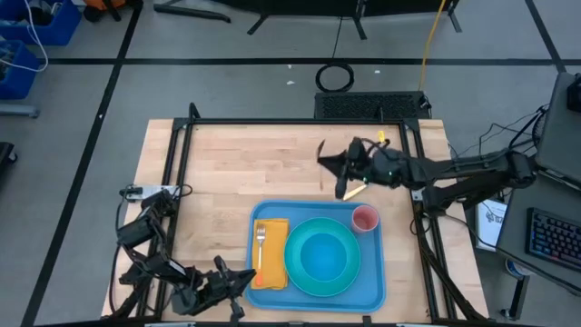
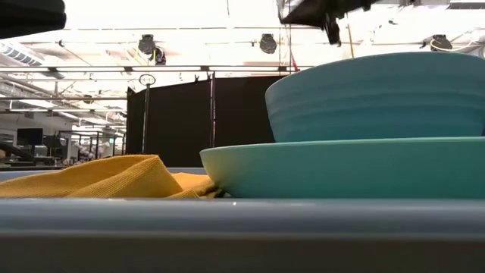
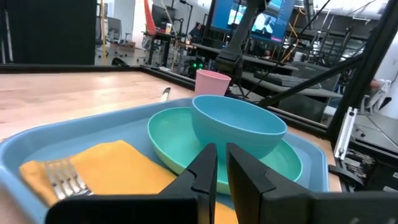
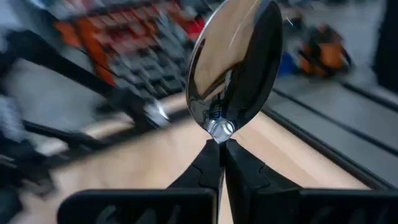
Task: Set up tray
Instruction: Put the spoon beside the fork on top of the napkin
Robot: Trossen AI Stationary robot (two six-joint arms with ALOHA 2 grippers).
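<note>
My right claw [image 4: 221,149] is pinched tight on a metal spoon [image 4: 233,65], gripping it at the neck so the polished bowl stands up just beyond my fingertips; from above, this claw [image 1: 349,177] hangs over bare wood of the table [image 1: 236,163], and the tray [image 1: 372,286] lies just beside it on the near side, its far edge almost under the claw; the pink cup [image 1: 364,219] is in the tray's far right corner; past the cup sits the teal plate [image 1: 304,277] with the blue bowl [image 1: 324,256] on it, and farther off to the left the yellow napkin [image 1: 275,234] carrying a fork [image 1: 260,243].

My left claw [image 3: 222,171] waits at the tray's near left corner, its fingers nearly together with a thin gap showing and nothing between them; straight ahead of it are the bowl and plate, touching one another, the cup beyond them, and the napkin with the fork off to one side, all inside the raised blue rim.
</note>
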